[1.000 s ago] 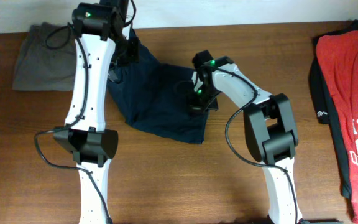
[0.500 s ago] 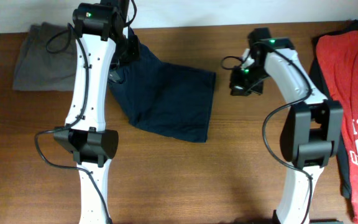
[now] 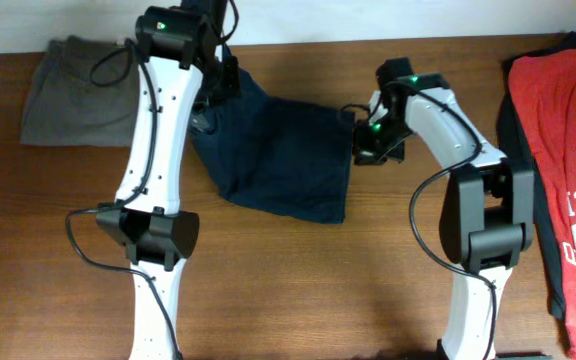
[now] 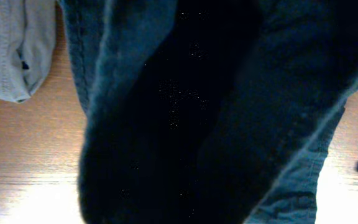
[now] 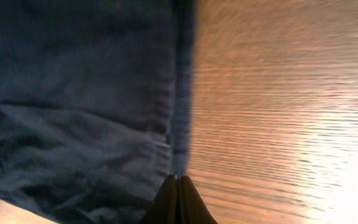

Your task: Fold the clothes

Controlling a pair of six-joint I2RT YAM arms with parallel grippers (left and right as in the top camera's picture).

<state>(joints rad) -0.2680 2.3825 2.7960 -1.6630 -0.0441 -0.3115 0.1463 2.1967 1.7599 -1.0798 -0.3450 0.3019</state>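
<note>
Shorts [image 3: 283,165] lie between the arms. Left gripper [image 3: 218,90] seemingly pinches their raised top-left corner. Right gripper [image 5: 178,183] is closed, empty, at the right hem. Risk: the thin pinch slips and the cloth bunches.

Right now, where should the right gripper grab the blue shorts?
Probably the straight right hem of the navy shorts, coming from the right: it lies flat beside the shut right gripper, and the left gripper holds the far top corner.
</note>
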